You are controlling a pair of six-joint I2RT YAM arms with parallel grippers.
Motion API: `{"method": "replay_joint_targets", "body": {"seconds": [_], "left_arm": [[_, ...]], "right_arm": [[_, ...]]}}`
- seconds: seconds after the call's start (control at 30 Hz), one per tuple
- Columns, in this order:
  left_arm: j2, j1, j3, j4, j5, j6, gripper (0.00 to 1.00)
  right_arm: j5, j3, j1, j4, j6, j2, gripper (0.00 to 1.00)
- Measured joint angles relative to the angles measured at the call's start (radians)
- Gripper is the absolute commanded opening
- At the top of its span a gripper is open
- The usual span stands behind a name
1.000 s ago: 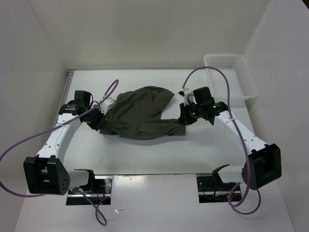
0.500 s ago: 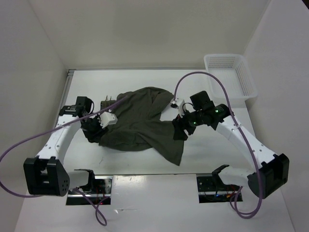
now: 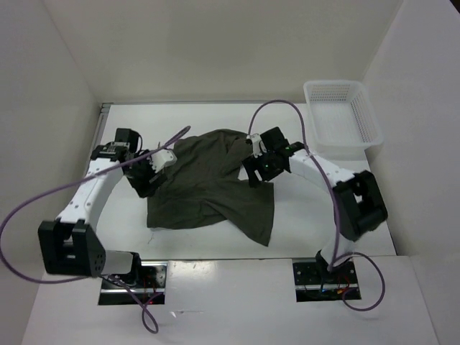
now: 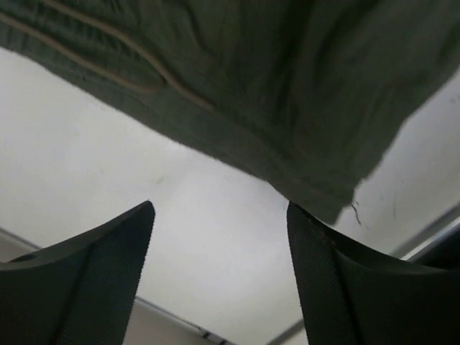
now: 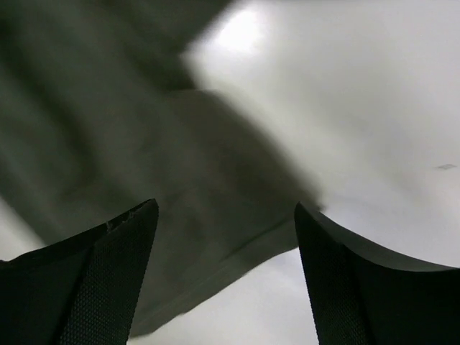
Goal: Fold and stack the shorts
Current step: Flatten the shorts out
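Observation:
The dark olive-green shorts (image 3: 208,190) lie crumpled on the white table, one leg hanging toward the near edge. My left gripper (image 3: 147,180) hovers at the shorts' left edge, jaws wide open and empty; in the left wrist view the cloth's hem (image 4: 237,86) lies beyond the fingertips (image 4: 323,244). My right gripper (image 3: 255,172) hangs over the shorts' right side, open with nothing held; in the right wrist view the cloth (image 5: 144,165) spreads below and between the fingers (image 5: 122,244).
A white mesh basket (image 3: 343,115) stands at the back right corner against the wall. White walls close in the table on the left, back and right. Purple cables loop from both arms.
Both grippers have opened and let go of the shorts, which dropped onto the table. The right arm swung left and back; the left gripper shifted slightly toward the back.

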Motion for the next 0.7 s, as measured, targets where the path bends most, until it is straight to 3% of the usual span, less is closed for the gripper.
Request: {"method": "replay_joint_targets", "body": {"seconds": [0.17,0.27,0.43,0.53,0.57,0.6,0.63,0.7], "left_arm": [[0.129,-0.028,-0.031,0.115,-0.010,-0.050,1.00],[0.128,-0.062,-0.064,0.109,-0.005,-0.050,1.00],[0.142,-0.108,-0.068,0.058,0.036,-0.040,1.00],[0.143,-0.138,-0.089,0.054,0.027,-0.036,1.00],[0.144,-0.156,-0.103,0.054,0.024,-0.035,1.00],[0.147,-0.179,-0.118,0.054,0.022,-0.036,1.00],[0.151,-0.203,-0.133,0.055,0.017,-0.036,1.00],[0.163,-0.257,-0.169,0.071,-0.006,-0.043,1.00]], "right_arm": [[0.103,0.016,-0.160,0.048,0.044,0.188,0.85],[0.109,0.056,-0.218,0.047,0.046,0.253,0.85],[0.043,0.108,-0.205,0.048,0.037,0.277,0.83],[0.010,0.107,-0.199,0.042,0.029,0.281,0.49],[0.003,0.107,-0.197,0.041,0.032,0.286,0.22],[-0.003,0.107,-0.197,0.041,0.031,0.291,0.11],[-0.008,0.107,-0.196,0.041,0.037,0.297,0.02],[0.000,0.111,-0.200,0.039,0.050,0.309,0.00]]}}
